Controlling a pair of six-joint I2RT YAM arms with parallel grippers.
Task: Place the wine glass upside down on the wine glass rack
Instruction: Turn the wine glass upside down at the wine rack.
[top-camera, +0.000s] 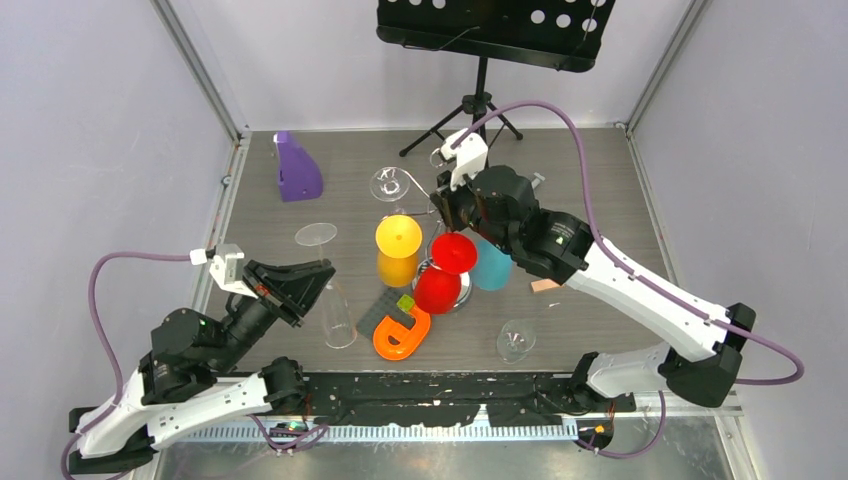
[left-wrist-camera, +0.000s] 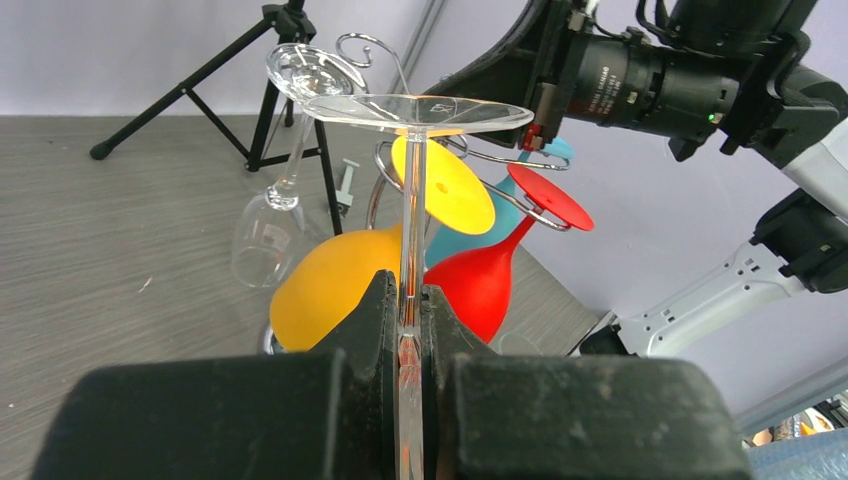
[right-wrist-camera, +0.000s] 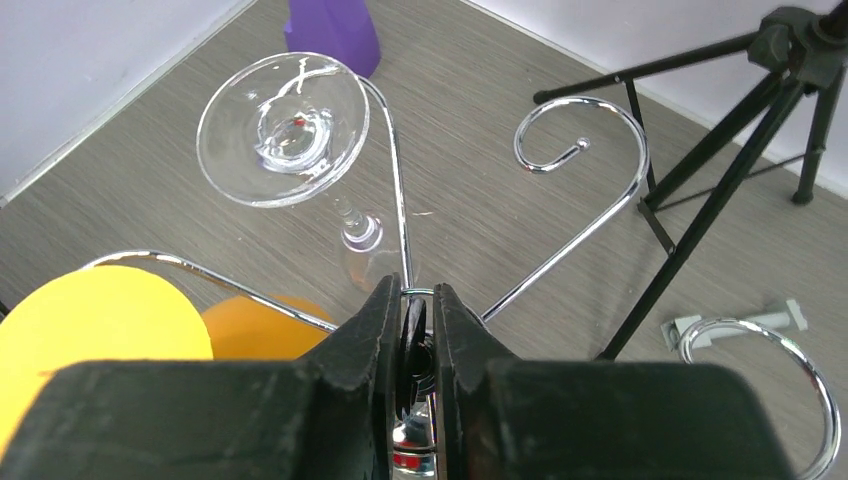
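In the left wrist view my left gripper is shut on the stem of a clear wine glass. The glass hangs bowl down with its round foot up. It sits left of the wine glass rack, apart from it. My right gripper is shut on the knob at the top of the rack's central post. From the top, the held glass and the left gripper are near the table's left. The right gripper is over the rack's middle.
On the rack's arms hang a clear glass, a yellow one, a red one and a teal one. Another clear glass lies front right. A purple object, an orange piece and a black music stand are nearby.
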